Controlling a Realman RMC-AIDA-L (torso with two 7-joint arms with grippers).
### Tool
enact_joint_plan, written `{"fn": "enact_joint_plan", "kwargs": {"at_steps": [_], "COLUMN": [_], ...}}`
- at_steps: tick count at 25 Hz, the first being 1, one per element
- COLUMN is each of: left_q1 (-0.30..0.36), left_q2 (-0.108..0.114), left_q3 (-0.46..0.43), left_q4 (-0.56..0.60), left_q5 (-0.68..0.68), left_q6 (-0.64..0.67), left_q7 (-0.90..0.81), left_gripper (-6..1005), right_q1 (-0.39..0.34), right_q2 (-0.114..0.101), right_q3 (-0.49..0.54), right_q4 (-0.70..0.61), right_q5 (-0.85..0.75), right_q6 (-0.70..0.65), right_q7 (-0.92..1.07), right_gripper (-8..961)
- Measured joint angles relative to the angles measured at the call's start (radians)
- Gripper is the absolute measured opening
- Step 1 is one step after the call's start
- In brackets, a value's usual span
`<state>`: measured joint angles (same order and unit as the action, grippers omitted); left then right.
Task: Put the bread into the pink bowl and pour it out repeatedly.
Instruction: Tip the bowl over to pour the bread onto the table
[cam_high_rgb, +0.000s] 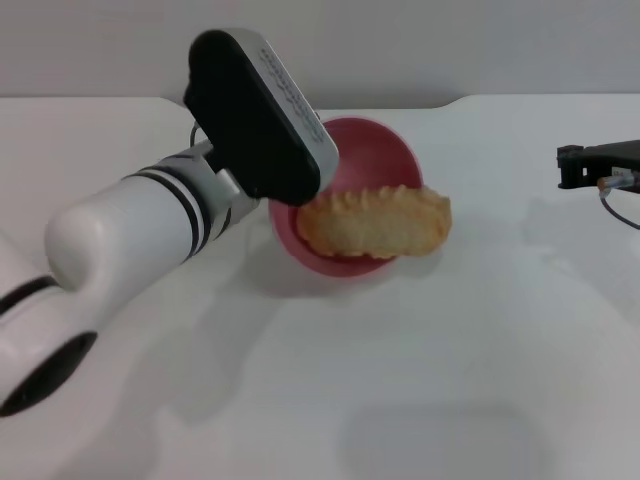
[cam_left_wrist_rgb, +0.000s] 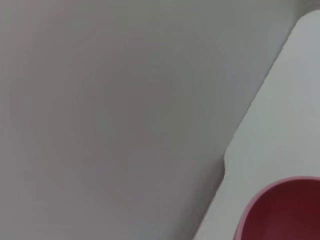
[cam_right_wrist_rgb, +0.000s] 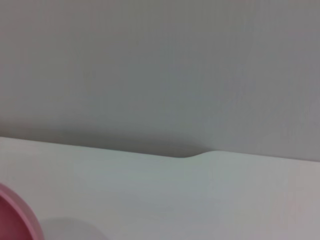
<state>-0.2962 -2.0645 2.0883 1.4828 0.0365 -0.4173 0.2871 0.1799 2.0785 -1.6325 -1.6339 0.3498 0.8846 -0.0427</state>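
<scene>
The pink bowl is tipped on its side at the middle of the white table, its mouth facing the front right. The bread lies across the bowl's lower rim, half out of it, pale tan side showing with a ridged upper edge. My left gripper holds the bowl at its left rim, mostly hidden behind the black wrist housing. The bowl's rim also shows in the left wrist view and in the right wrist view. My right gripper is parked at the right edge, well away from the bowl.
The white table stretches in front of and to the right of the bowl. Its back edge with a notch runs against a grey wall. A cable hangs below the right gripper.
</scene>
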Motion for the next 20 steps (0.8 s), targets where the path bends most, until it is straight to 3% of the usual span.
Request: {"fn": "enact_joint_plan", "kwargs": {"at_steps": [9,20], "left_q1": [-0.005,-0.008], "left_q2": [-0.002,-0.003], "left_q3": [0.056,0.131], "left_q4": [-0.011,-0.034], "left_q5": [0.251,0.445], "left_q6": [0.011,0.009], "left_q7": [0.000,-0.003], "left_gripper": [47,44], "right_q1": [0.004,0.011], "right_q2": [-0.001,-0.002], "right_q3": [-0.002,-0.003], "right_q4": [0.006,0.008], "right_q5": [0.000,0.000], "right_q6": [0.005,0.008], "right_q7": [0.000,-0.002], "right_gripper": [-2,-2]}}
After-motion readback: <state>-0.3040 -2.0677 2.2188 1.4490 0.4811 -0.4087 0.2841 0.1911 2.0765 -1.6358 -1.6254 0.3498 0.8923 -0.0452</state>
